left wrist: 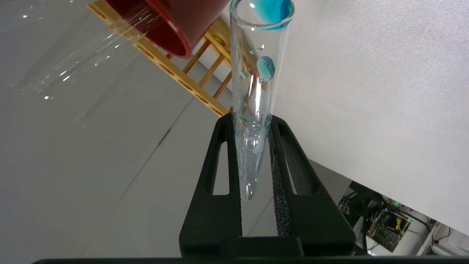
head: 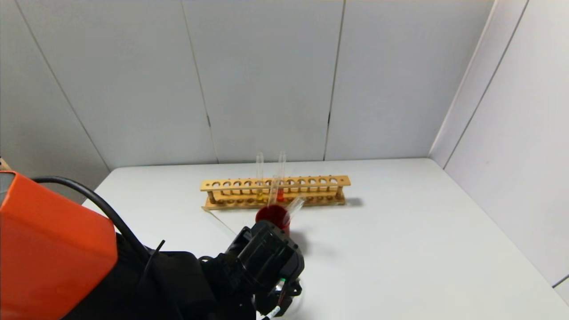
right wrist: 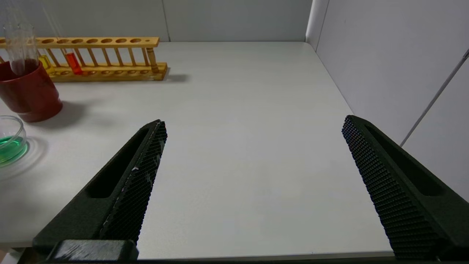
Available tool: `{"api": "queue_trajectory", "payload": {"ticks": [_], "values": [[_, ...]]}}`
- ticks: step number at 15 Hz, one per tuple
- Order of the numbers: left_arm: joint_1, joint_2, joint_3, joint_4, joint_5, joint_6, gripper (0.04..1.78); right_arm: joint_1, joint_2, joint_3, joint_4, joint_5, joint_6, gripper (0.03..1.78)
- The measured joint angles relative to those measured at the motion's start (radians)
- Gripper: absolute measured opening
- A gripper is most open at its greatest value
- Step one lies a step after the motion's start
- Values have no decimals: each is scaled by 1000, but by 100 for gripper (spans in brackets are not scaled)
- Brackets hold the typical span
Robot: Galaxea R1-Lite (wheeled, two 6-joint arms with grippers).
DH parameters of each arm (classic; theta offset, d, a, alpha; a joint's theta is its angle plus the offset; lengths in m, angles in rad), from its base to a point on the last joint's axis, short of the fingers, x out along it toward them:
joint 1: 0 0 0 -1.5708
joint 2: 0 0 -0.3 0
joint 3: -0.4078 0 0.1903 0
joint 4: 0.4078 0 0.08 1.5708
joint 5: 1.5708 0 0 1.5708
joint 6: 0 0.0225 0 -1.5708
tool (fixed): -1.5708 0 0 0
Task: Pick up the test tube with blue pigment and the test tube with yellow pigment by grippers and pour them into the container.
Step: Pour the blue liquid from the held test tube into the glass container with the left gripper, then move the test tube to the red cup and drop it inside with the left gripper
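My left gripper (left wrist: 252,117) is shut on the test tube with blue pigment (left wrist: 256,95), gripping it nearer its mouth. Only blue drops cling inside the glass, up by its mouth. In the head view this gripper hangs in front of the red cup (head: 272,217) and hides most of the tube. The container (right wrist: 11,141), a squat clear beaker, holds green liquid near the red cup (right wrist: 31,95). A yellow-tipped tube (right wrist: 45,62) stands in the rack, but I cannot tell if it is the test tube with yellow pigment. My right gripper (right wrist: 253,121) is open over bare table, holding nothing.
The wooden rack (head: 275,190) stands across the back of the white table (head: 422,244), with an orange-red tipped tube (right wrist: 73,62) in it. Clear tubes (right wrist: 22,44) lean in the red cup. Grey walls close in behind and on the right.
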Motion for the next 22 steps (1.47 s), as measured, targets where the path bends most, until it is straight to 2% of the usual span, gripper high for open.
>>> {"api": "queue_trajectory", "payload": {"ticks": [3, 5, 10, 15, 19, 22], "values": [[-14, -40, 19, -8, -13, -26, 30, 0, 0, 0, 0, 0, 0, 175], [-22, -77, 39, -39, -16, -100, 30, 0, 0, 0, 0, 0, 0, 175], [-24, -149, 92, -58, -24, -353, 30, 0, 0, 0, 0, 0, 0, 175], [-23, -160, 129, -76, -94, -668, 30, 0, 0, 0, 0, 0, 0, 175], [-24, -145, 92, -253, -129, -942, 30, 0, 0, 0, 0, 0, 0, 175], [-4, -144, 88, -407, -127, -1051, 30, 0, 0, 0, 0, 0, 0, 175]]}}
